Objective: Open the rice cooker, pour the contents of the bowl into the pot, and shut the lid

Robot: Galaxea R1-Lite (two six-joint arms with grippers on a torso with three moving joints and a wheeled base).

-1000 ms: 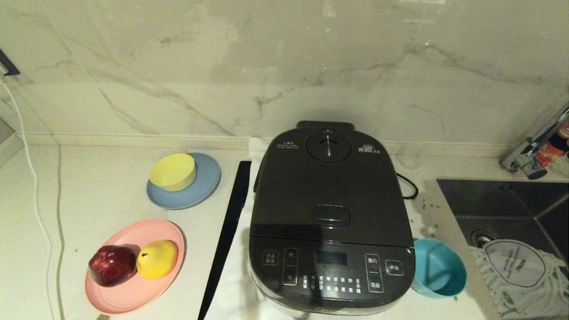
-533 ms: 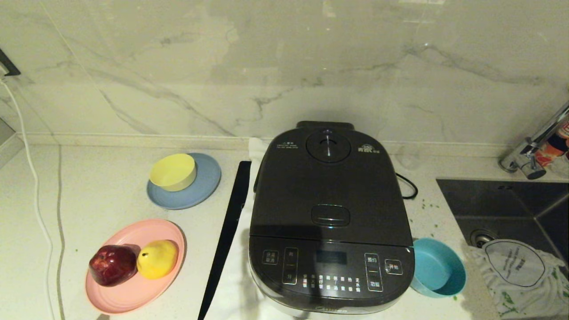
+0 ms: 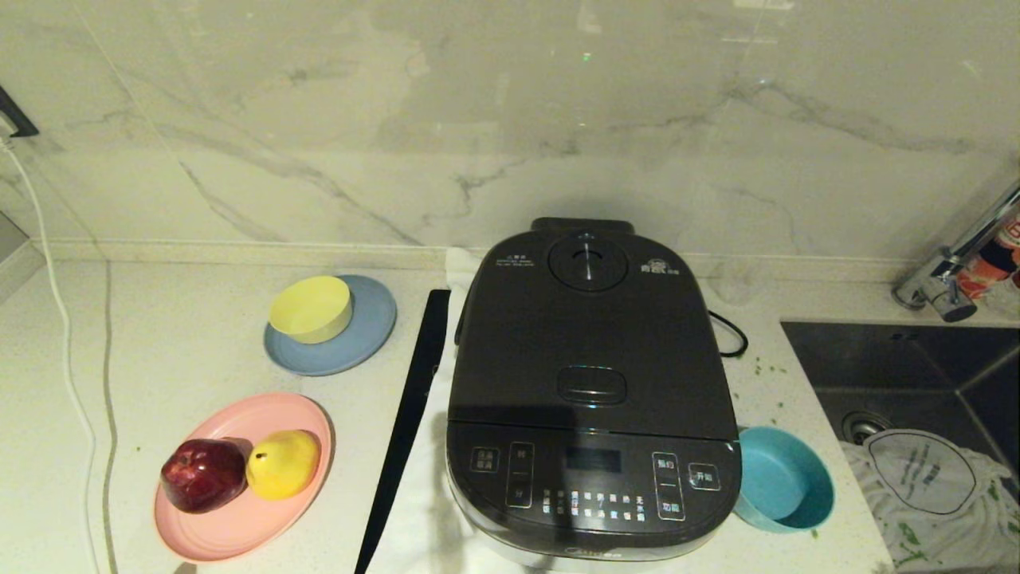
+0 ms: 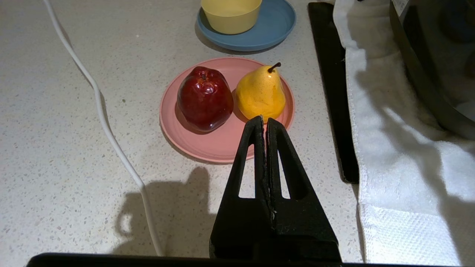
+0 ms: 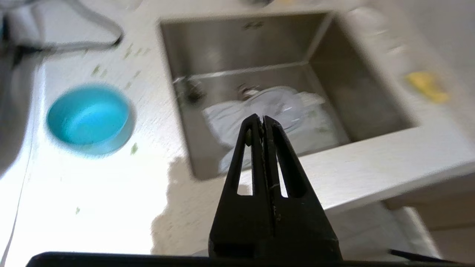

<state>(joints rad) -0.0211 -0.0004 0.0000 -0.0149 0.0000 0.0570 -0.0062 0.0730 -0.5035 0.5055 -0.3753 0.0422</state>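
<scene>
Rice cooker [image 3: 591, 391]: centre of the head view, standing on a white towel [image 3: 422, 510]; unmoved across the last second.
Lid [image 3: 588, 335]: shut flat, release button [image 3: 591, 385] at its front edge.
Bowl [image 3: 782, 489]: teal, lower right, just beside the cooker's front corner; upright, looks empty; a second ago it already sat level there.
Contents: only stray green flecks [image 3: 761, 368] on the tabletop [image 3: 183, 351] by the sink [image 3: 916, 375].
Right hand [image 5: 262, 120]: clenched, holding nothing, over the sink edge; blurred.
Left hand [image 4: 264, 120]: clenched, empty, hanging near the pink plate [image 4: 219, 144] of fruit.
Meaning: pouring and closing appear done; task likely finished.
</scene>
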